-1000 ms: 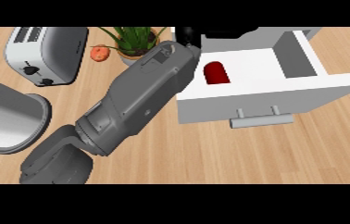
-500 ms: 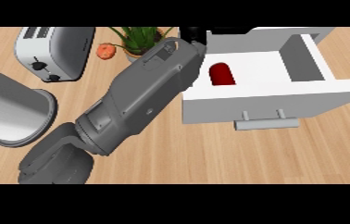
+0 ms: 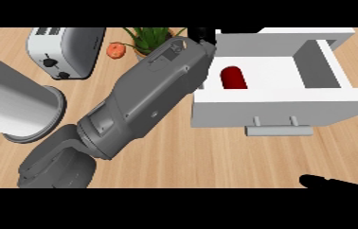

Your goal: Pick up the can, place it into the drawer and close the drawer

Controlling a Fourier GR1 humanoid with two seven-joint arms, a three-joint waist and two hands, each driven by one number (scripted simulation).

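You see the red can point(image 3: 233, 77) lying inside the white drawer point(image 3: 269, 110), near its left wall, with the drawer pulled open and its grey handle point(image 3: 280, 127) facing you at the front. Your left forearm point(image 3: 143, 100) stretches diagonally from the lower left up to the drawer's left rear corner, and only a small black part of the left hand point(image 3: 202, 35) shows past the wrist, beside the drawer's back edge; you cannot tell whether its fingers are spread or curled. At the lower right edge a dark sliver of the right hand point(image 3: 327, 181) shows, too little to tell how its fingers stand. On the wooden counter point(image 3: 210, 157) to the left you have a silver toaster point(image 3: 64, 50), a large metal pot point(image 3: 24, 107) at the left edge, a small orange fruit point(image 3: 116, 49) and a green plant point(image 3: 150, 38) just behind the forearm.
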